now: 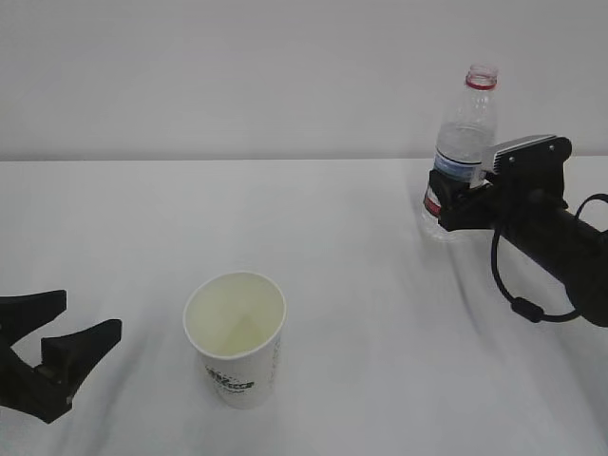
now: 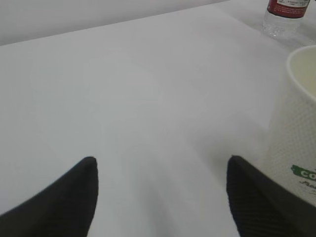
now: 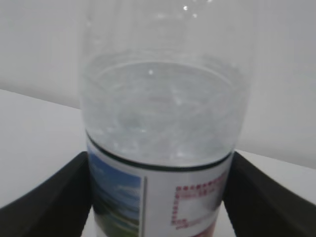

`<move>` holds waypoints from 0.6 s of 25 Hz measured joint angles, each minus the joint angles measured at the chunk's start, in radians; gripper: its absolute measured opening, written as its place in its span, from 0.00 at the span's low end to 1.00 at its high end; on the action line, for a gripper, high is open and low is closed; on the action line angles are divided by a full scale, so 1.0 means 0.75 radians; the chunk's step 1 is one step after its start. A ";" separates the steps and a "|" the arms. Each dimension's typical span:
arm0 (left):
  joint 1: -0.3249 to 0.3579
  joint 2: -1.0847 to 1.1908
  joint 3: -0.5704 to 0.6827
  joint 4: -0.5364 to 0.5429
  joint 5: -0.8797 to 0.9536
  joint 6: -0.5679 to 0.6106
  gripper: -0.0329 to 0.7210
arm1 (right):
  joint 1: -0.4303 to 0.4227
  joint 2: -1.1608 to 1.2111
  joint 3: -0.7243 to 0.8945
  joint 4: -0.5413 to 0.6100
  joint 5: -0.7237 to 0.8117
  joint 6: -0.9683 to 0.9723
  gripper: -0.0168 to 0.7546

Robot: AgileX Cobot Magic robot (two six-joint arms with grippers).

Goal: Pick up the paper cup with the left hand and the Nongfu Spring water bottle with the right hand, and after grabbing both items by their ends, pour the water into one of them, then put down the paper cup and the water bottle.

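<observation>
Paper cup (image 1: 236,334) upright on the tabletop (image 1: 361,313), near centre, cream inside showing. Print low on its wall is green and black; in the left wrist view only a green patch with "CO" is readable, the rest cut off by the frame edge. In the exterior view the logo is too small to read.

My left pincer (image 1: 59,344) sits at the near left, fingers apart, nothing between them. Cup is just right of it; wrist view puts the cup wall right beside the right finger (image 2: 256,197), contact not clear.

Nongfu Spring water bottle (image 1: 463,142) stands upright far right, red neck ring, no cap. My right pincer (image 3: 158,197) straddles its label band, one finger on each side of the label; jaws wide, can't tell if they squeeze. Label: blue-green landscape panel, plus a red-dotted box with small print, unreadable. Water (image 3: 163,113) level sits above the label. Bottle top cut off in the right wrist view.
</observation>
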 joint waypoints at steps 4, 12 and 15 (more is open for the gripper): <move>0.000 0.000 0.000 0.000 0.000 0.000 0.83 | 0.000 0.037 -0.061 0.000 0.003 0.003 0.79; 0.000 0.000 0.000 0.000 0.000 0.000 0.83 | 0.000 0.072 -0.181 -0.012 0.053 0.025 0.79; 0.000 0.000 0.000 0.000 0.000 0.000 0.83 | 0.000 0.097 -0.216 -0.034 0.053 0.059 0.79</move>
